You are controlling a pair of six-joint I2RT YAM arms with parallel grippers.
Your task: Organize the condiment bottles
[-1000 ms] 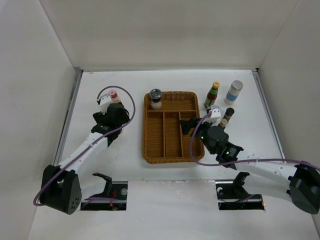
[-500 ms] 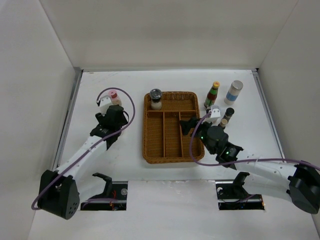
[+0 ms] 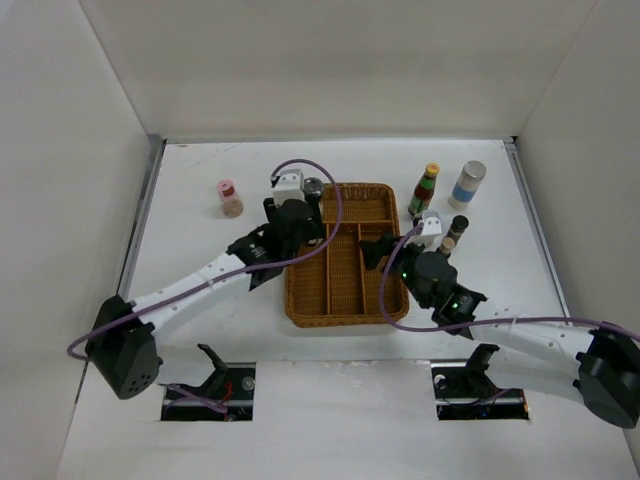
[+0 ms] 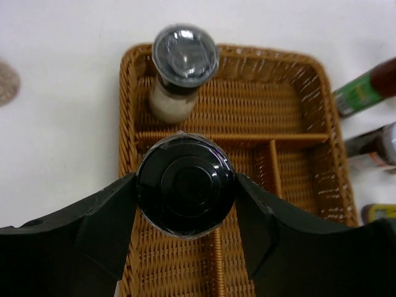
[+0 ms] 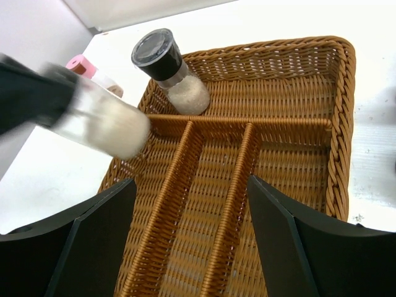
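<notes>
My left gripper (image 4: 185, 195) is shut on a black-capped bottle (image 4: 184, 182) with a pale body, held above the left side of the wicker tray (image 4: 297, 111). In the top view that gripper (image 3: 297, 228) hangs over the tray's left edge (image 3: 294, 300). A second bottle with a dark shiny cap (image 4: 184, 52) stands in the tray's back-left corner. A pink-capped bottle (image 3: 229, 197) stands alone on the table to the left. My right gripper (image 5: 190, 189) is open and empty over the tray's long compartments, and the held bottle (image 5: 102, 127) looks blurred from there.
Right of the tray stand a green-labelled bottle with a yellow cap (image 3: 425, 190), a blue-labelled white bottle (image 3: 467, 184), a small black-capped bottle (image 3: 456, 230) and a tan-capped one (image 3: 447, 245). White walls close in the table on three sides.
My left gripper shut, then swung right from beside the pink-capped bottle to above the tray, carrying the black-capped bottle. The pink-capped bottle stayed put. The right arm has not moved.
</notes>
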